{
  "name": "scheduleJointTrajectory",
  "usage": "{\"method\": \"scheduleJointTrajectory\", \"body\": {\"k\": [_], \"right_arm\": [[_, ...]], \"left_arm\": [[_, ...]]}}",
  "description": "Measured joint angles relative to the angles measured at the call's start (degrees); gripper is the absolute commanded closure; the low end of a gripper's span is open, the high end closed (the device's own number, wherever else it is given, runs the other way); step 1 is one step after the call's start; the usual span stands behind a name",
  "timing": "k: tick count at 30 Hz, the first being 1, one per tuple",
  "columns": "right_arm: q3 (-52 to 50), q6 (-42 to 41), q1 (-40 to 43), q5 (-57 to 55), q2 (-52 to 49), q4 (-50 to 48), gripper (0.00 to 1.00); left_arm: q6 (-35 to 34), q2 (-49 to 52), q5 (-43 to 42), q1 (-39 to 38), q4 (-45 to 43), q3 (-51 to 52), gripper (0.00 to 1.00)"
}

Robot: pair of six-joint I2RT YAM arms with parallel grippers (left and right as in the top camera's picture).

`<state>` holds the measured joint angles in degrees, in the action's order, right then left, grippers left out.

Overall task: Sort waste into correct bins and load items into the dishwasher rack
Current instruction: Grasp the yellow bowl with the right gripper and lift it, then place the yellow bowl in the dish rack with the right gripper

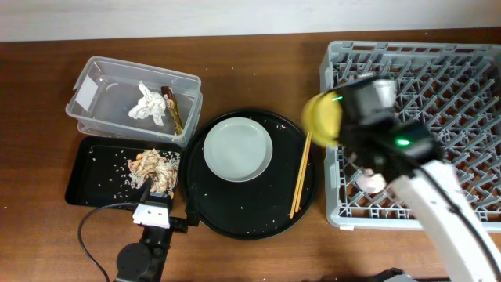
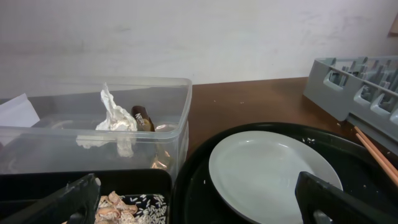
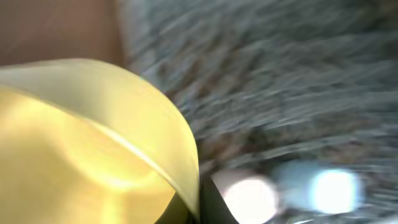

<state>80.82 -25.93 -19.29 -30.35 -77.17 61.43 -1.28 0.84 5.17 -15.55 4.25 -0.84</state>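
Now clear tub [image 1: 100,84] holds tissue [image 1: 149,103] and wrapper [image 1: 174,110]; black tray [image 1: 88,177] holds scraps [image 1: 153,164].

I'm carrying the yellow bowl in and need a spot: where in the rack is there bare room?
In the dishwasher rack, the far and right rows look bare, bordered by its back and right walls. The near-left corner is crowded: what looks like a pale pinkish cup sits there under the right arm. The yellow bowl hangs over the left wall.

clear plastic tub [image 2: 56,146] holds crumpled white tissue [image 2: 114,119] and a foil wrapper [image 2: 143,118]. beside it a pale plate [image 2: 267,165] lies on the round black tray [image 2: 357,171]. left gripper [image 2: 198,190] fingers stand wide apart.
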Motion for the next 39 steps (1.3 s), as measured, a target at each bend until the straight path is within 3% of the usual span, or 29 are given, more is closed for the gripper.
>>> {"method": "scheduleJointTrajectory", "body": {"k": [6,12,18,29,34,39], "right_arm": [[0.00,0.48,15.28,-18.51,-8.02,-6.86,0.96],[-0.04,1.20,16.52,-30.67,-22.91,-10.82,0.96],[-0.04,2.23,16.68,-38.95,-28.02,-10.99,0.96],[-0.02,3.43,18.40,-31.91,-28.96,-10.03,0.95],[0.46,3.19,13.27,-31.91,-28.63,-4.04,0.96],[0.72,3.41,9.86,-29.73,-28.33,-4.22,0.96]], "left_arm": [[0.02,-0.04,0.02,0.00,-0.02,0.00,0.01],[0.00,-0.04,0.02,0.00,-0.02,0.00,0.01],[0.00,-0.04,0.02,0.00,0.00,0.00,0.01],[0.00,-0.04,0.02,0.00,0.00,0.00,0.01],[0.00,-0.04,0.00,0.00,0.00,0.00,0.01],[0.00,-0.04,0.02,0.00,0.00,0.00,0.01]]}}
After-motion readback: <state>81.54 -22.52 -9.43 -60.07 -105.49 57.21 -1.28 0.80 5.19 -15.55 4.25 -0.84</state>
